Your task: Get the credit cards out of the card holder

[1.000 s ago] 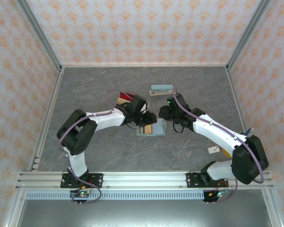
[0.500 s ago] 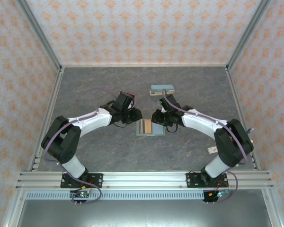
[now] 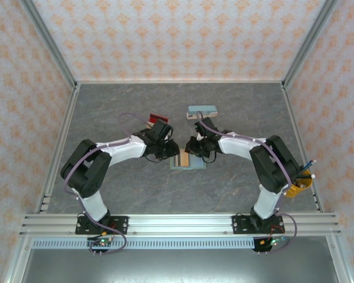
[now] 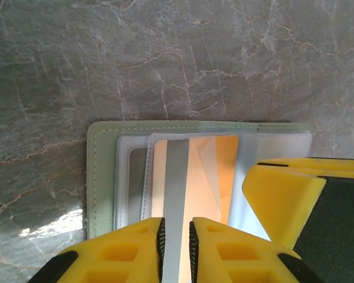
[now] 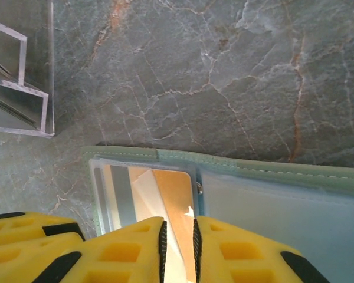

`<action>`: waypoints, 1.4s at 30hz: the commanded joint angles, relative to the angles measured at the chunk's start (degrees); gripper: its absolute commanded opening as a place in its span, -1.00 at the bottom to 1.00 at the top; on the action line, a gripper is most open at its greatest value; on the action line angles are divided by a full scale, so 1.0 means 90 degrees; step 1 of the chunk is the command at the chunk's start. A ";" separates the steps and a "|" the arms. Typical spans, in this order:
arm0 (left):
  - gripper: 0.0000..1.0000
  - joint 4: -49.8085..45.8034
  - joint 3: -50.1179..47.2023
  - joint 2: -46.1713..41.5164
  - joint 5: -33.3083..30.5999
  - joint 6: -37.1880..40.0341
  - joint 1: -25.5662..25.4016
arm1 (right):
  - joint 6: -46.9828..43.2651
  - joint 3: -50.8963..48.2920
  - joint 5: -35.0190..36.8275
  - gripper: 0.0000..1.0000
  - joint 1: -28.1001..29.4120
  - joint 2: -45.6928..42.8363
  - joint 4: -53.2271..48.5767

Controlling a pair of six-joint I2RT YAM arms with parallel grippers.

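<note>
Both arms are now crowding inward over the holder (image 3: 196,161), which is lying open at mid-frame. The left gripper (image 4: 176,227) and right gripper (image 5: 179,227) are narrowing to slits over the orange card (image 4: 207,177); whether either is pinching it, I cannot tell. Extraction is just beginning, and the next move is likely calling for one gripper pinning the holder while the other slides the card free.

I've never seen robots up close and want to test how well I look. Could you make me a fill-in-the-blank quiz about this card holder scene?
1. The card holder lies ___ on the grey table, its slots facing up.
2. The card seen through its clear slot is mostly ___, with a grey stripe.
3. The jaws on both arms are ___ in colour.

Missing words: open; orange; yellow
</note>
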 commanded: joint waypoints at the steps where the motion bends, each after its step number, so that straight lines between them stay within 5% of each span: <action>1: -0.57 0.0004 0.0214 0.0118 0.0074 -0.0087 -0.0023 | 0.0050 0.0172 -0.0061 -0.58 -0.0028 0.0108 0.0118; 25: -0.68 -0.0655 0.0294 0.0590 -0.0238 -0.0168 -0.0027 | -0.0062 0.0005 -0.0388 -0.58 -0.0087 0.0338 0.0353; 42: -0.64 -0.0766 0.0267 0.0576 -0.0277 -0.0099 -0.0028 | -0.0294 -0.0099 -0.0183 -0.83 -0.0097 0.0135 0.0256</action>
